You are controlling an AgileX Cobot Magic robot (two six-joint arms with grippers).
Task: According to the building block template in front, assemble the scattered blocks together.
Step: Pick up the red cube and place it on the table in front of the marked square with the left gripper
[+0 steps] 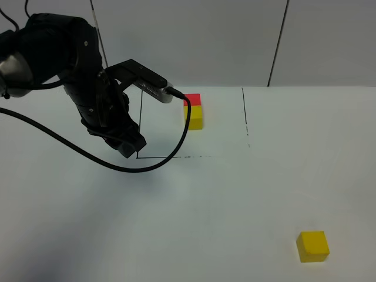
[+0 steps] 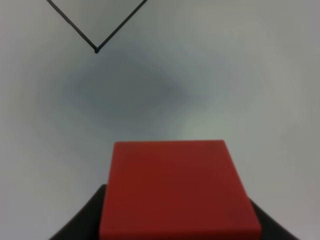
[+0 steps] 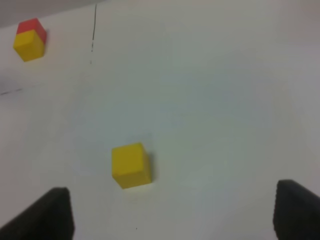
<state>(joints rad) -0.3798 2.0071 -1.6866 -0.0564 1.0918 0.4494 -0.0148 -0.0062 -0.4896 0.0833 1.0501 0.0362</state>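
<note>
My left gripper [image 1: 131, 147] is shut on the plain red cube [image 2: 177, 192] and holds it above the table, just outside the near left corner of the black outline [image 1: 138, 156]. That corner also shows in the left wrist view [image 2: 96, 50]. The arm hides the red cube in the exterior high view. The template [image 1: 194, 111], a red cube joined to a yellow cube, sits inside the outline near its far side. The plain yellow cube [image 1: 312, 245] lies alone at the near right. My right gripper [image 3: 172, 215] is open, well above the table and away from this yellow cube [image 3: 131, 165].
The left arm's black cable [image 1: 76, 154] loops over the table in front of the outline. The outline's right line [image 1: 245, 117] runs toward the back wall. The template also shows far off in the right wrist view [image 3: 30, 40].
</note>
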